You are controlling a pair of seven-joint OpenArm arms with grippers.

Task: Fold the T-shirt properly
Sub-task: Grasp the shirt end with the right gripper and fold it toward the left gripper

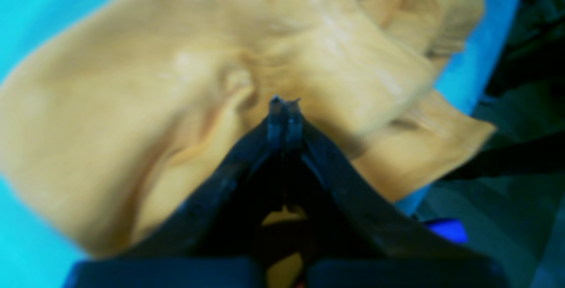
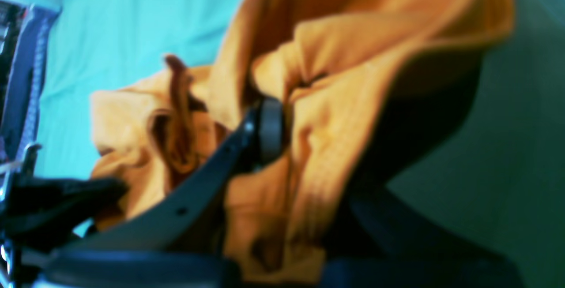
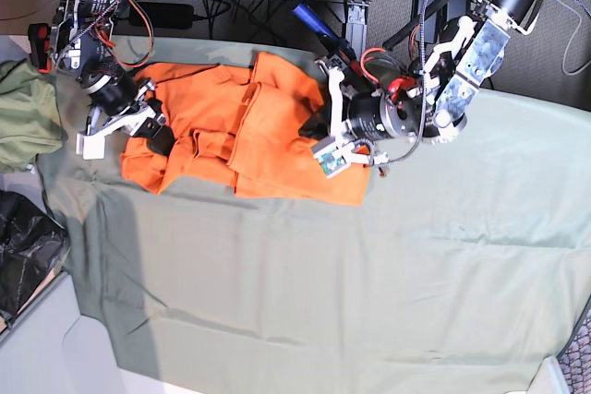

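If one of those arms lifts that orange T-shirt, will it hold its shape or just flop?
Most likely flop: the T-shirt lies bunched in soft folds on the green cloth. It looks thin, so probably light. Where the right gripper pinches it, fabric drapes around the fingers, so it would probably sag from a single hold.

You see the bright orange short-sleeved T-shirt on the pale sage green cloth, toward its far left, the olive-green bunched garment off its left edge, the right gripper at the shirt's left end, the left gripper on its right part.
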